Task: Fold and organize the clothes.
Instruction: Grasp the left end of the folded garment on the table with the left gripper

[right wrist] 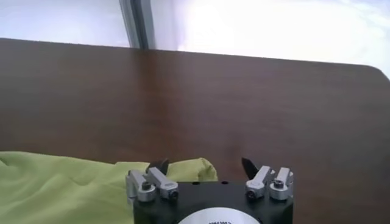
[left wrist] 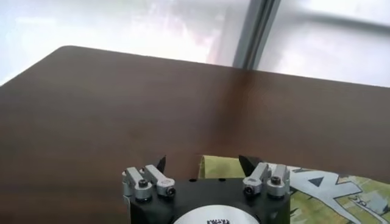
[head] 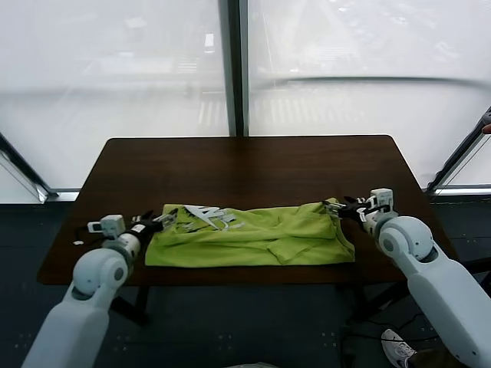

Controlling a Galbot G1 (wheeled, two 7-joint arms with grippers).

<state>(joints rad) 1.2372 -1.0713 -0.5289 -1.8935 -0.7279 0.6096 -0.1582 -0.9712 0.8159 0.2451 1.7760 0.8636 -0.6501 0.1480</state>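
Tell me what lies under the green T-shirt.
The T-shirt lies folded on the dark wooden table. Its upper layers cover its lower ones; anything else beneath is hidden.

A dark brown wooden surface [head: 253, 165] with rounded corners stands in front of a wall of tall frosted windows [head: 115, 77]. The panes glow with pale, diffuse daylight, and only faint, blurred shapes show through them. A dark vertical mullion [head: 233, 67] splits the glass near the middle, running down to the far edge of the surface. Slanted dark frame bars [head: 23, 167] cross the lower corners on both sides, above a light sill. The floor [head: 253, 330] below is dark grey-blue and looks tiled. A white sneaker [head: 397, 346] lies on it, close to the right front corner.
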